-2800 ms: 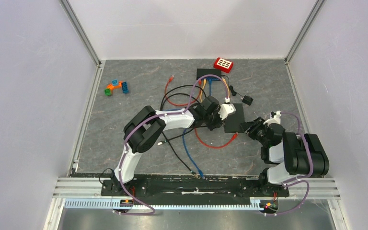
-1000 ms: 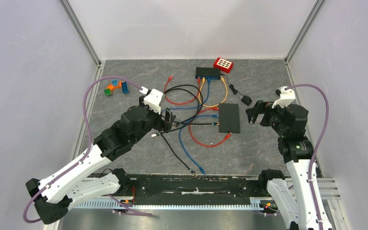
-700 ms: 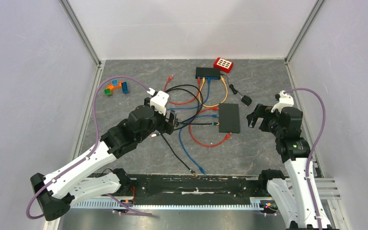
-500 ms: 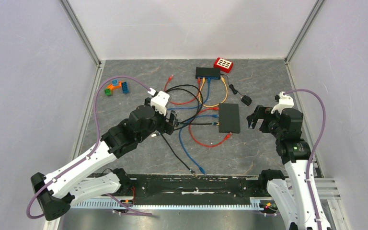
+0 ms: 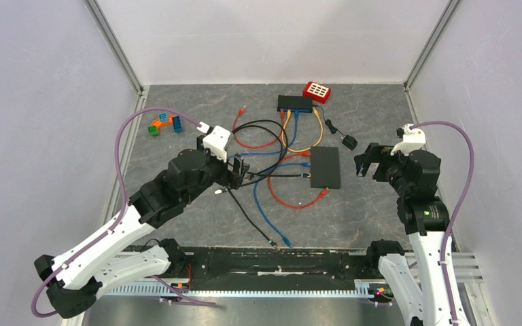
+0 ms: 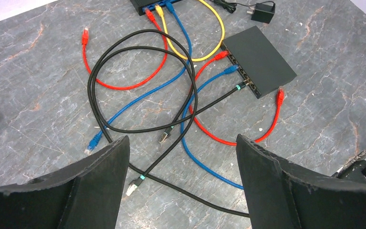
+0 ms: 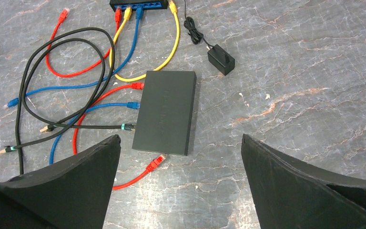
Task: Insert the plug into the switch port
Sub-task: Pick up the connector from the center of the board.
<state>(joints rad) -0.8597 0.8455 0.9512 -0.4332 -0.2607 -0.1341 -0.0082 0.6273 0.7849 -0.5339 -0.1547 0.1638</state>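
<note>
The flat black switch (image 5: pixel 325 167) (image 6: pixel 259 62) (image 7: pixel 166 112) lies right of centre. Red, blue and black plugs sit in the ports on its left edge. A loose red plug (image 5: pixel 324 193) (image 6: pixel 280 95) (image 7: pixel 156 162) lies on the table by its near corner. Other loose plugs lie to the left: two black-cable ends (image 6: pixel 132 186) (image 6: pixel 165 136) and a blue one (image 6: pixel 93 143). My left gripper (image 5: pixel 240 171) (image 6: pixel 181 141) hangs open above the cable tangle, left of the switch. My right gripper (image 5: pixel 365 161) (image 7: pixel 181 138) is open and empty, raised right of the switch.
A second black switch (image 5: pixel 295 102) at the back holds red, yellow and blue cables. Beside it sits a red keypad box (image 5: pixel 317 91). A black power adapter (image 5: pixel 350 141) lies right of the cables. Coloured bricks (image 5: pixel 164 124) lie far left. Walls enclose three sides.
Both arms have lifted from a folded stance low over the switch. In the last half second the left wrist drew slightly left and the right wrist rose a little. Both grippers have opened.
</note>
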